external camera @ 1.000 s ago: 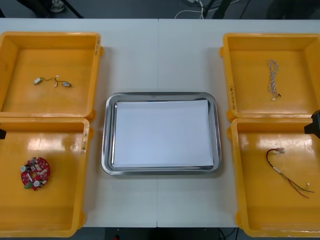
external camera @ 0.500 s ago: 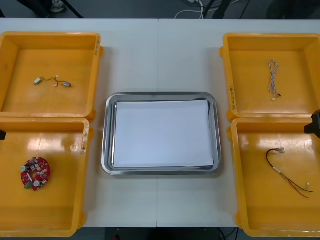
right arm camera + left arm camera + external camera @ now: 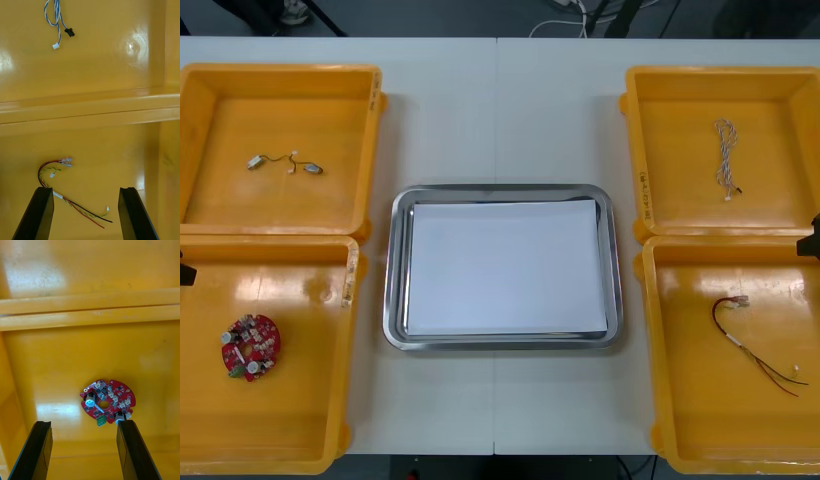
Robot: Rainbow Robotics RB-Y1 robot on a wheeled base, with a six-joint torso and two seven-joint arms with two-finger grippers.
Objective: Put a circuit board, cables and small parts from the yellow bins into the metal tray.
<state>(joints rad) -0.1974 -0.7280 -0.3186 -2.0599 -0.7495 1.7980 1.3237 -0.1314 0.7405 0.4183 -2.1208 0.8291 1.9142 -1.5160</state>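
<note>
A round red circuit board [image 3: 250, 347] [image 3: 107, 402] lies in the near left yellow bin [image 3: 200, 420]. My left gripper [image 3: 83, 450] hangs open above that bin, the board just ahead of its fingers. A red and yellow cable [image 3: 750, 340] [image 3: 63, 183] lies in the near right yellow bin [image 3: 700, 430]; my right gripper [image 3: 87, 213] is open over it, the cable partly between the fingers. A twisted blue and white cable [image 3: 726, 157] [image 3: 56, 18] rests in the far right bin [image 3: 650, 150]. The far left bin [image 3: 220, 200] holds small metal parts [image 3: 283, 163] on a wire. The metal tray [image 3: 395, 270] is white inside.
The four bins flank the tray, two at each side, with raised walls between near and far bins [image 3: 90, 108] [image 3: 90, 311]. Bare table [image 3: 500, 120] lies beyond and in front of the tray. The right arm's edge [image 3: 811, 243] shows at the far right.
The right arm has drawn slightly outward at the right edge of the front view. Nothing in the bins or tray has moved.
</note>
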